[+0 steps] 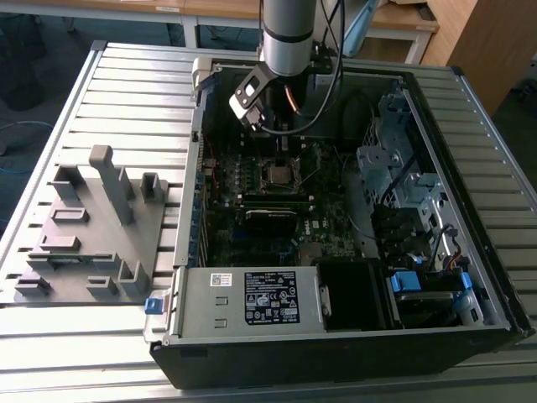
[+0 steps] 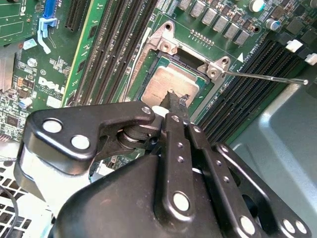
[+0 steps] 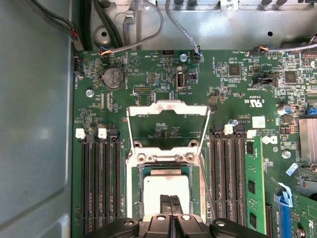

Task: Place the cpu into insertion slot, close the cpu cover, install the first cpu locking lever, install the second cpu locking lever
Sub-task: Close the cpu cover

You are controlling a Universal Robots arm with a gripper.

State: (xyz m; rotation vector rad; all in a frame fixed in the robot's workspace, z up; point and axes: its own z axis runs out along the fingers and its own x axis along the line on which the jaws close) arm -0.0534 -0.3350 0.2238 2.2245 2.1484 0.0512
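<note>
Gripper (image 3: 170, 198) fingers, pressed together with no gap between them, hang tips-down directly over the cpu (image 3: 166, 184) in both wrist views; whether the tips touch the chip's top cannot be told. The arm reaches down from above into an open computer case (image 1: 352, 369) lying on its side on a slatted metal table (image 1: 134, 84), with a grey moulded fixture (image 1: 92, 235) resting on the table towards the exterior view's left. Inside the case, a green motherboard (image 3: 148, 64) lies flat, its long black memory slots (image 3: 99, 183) running along both sides of the socket area. The insertion slot (image 3: 133, 191), a square socket with a silvery rim, sits between those banks. The cpu cover (image 3: 168, 106) stands swung open on its hinge at one edge of the socket, so that board components show through its large square opening. The cpu, dull silver on top, lies seated flat inside the insertion slot. A thin wire locking lever (image 2: 267, 78) juts out sideways from the socket's corner, unlatched and raised clear of the board.
</note>
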